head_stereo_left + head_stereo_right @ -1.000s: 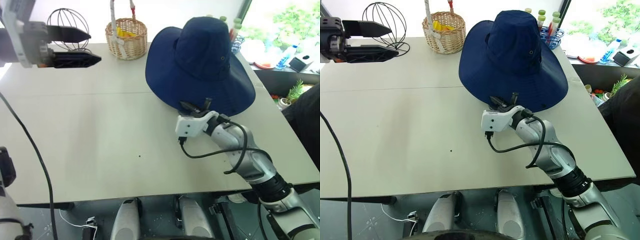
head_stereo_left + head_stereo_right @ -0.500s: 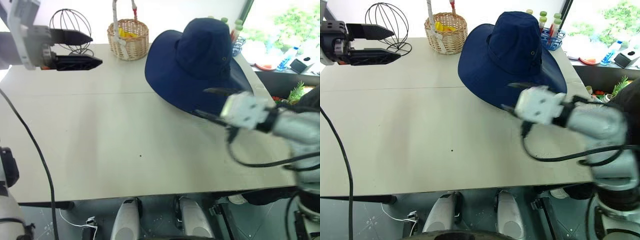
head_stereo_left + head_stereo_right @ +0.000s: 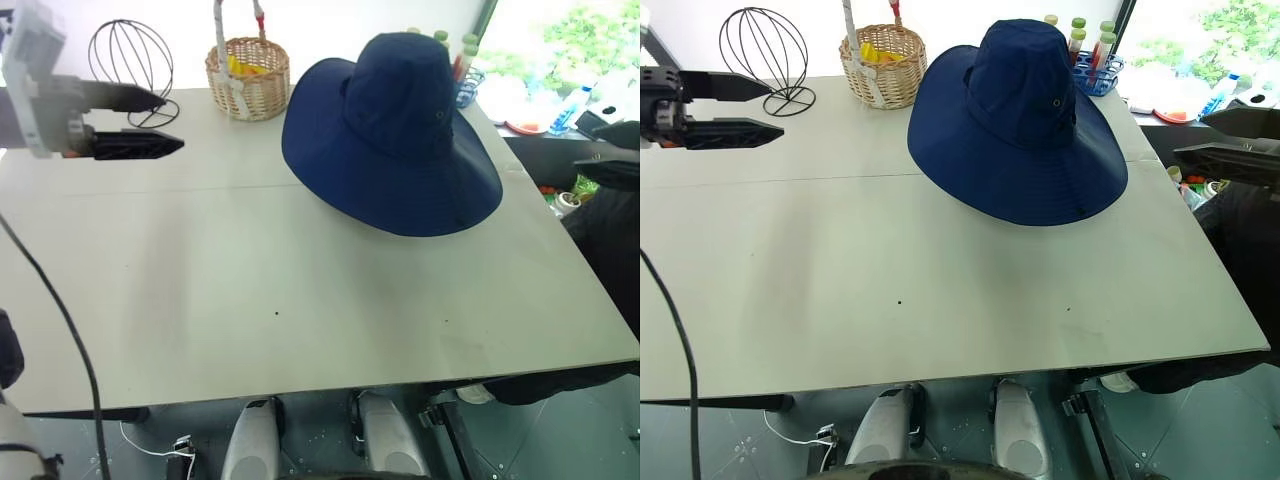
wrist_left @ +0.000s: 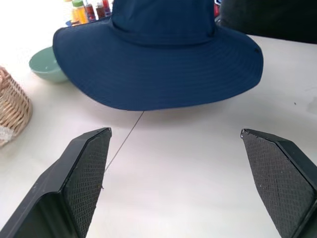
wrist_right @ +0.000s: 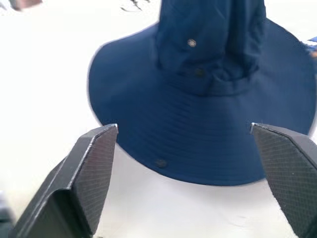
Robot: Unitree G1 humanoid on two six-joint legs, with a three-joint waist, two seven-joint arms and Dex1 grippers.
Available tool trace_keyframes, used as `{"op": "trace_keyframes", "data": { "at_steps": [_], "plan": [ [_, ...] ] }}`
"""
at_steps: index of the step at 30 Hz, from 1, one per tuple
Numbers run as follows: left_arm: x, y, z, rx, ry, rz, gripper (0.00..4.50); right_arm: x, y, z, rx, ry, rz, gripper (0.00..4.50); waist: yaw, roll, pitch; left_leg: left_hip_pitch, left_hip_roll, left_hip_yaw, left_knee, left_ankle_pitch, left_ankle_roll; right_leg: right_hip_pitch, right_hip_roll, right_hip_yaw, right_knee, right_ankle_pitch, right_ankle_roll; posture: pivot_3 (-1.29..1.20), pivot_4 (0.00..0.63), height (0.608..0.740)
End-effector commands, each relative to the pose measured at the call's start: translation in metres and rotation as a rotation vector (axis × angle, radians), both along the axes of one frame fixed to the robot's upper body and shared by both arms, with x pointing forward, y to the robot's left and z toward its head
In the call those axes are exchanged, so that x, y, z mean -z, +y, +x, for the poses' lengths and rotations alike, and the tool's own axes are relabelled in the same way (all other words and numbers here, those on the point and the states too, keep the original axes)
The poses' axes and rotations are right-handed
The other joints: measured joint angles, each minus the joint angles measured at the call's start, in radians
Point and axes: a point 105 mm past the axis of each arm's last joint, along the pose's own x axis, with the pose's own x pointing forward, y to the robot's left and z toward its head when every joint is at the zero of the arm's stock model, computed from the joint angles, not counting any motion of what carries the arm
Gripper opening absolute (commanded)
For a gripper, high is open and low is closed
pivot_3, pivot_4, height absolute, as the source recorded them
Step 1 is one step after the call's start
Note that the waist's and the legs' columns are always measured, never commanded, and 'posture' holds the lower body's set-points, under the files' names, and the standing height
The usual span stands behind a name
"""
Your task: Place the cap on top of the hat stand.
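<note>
Grey table (image 3: pixel 940 300) holds the cap (image 3: pixel 1020 110), both end effectors apart.

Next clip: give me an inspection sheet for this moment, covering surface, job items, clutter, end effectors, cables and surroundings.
Surface: pale table with a seam across it, a few dark specks.
Job's things: navy cap stands raised at the far right of the table, crown up, brim drooping all round; the hat stand itself is hidden beneath it.
Clutter: wicker basket and black wire head form at the far edge; blue rack of tubes behind the cap; green bowl.
End effectors: left end effector open, held above the table's left side; right end effector open, off the right edge, apart from the cap.
Cables: black cable hanging on the left.
Surroundings: plants and a bottle beyond the right edge.
</note>
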Motion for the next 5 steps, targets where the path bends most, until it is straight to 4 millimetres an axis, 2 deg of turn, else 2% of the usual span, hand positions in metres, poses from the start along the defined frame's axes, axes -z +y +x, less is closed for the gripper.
{"op": "trace_keyframes", "data": {
  "at_steps": [1, 5],
  "plan": [
    [-0.0231, 0.0044, -0.0133, -0.003, -0.073, -0.024, 4.39, -0.0079, -0.0031, -0.0031, 0.001, -0.047, -0.072, 4.44, 0.0, 0.0, 0.0, 0.0, 0.0, 0.0, 0.0, 0.0, 0.0, 0.0, 0.0, 0.0, 0.0, 0.0, 0.0, 0.0, 0.15, 0.74],
    [-0.0209, 0.0067, -0.0155, -0.019, -0.073, 0.015, 4.39, -0.0018, -0.0024, -0.002, -0.016, -0.034, -0.047, 4.44, 0.004, 0.0, 0.0, 0.0, 0.0, 0.0, 0.0, 0.0, 0.0, 0.0, 0.0, 0.0, 0.0, 0.0, 0.0, 0.0, 0.15, 0.74]
  ]
}}
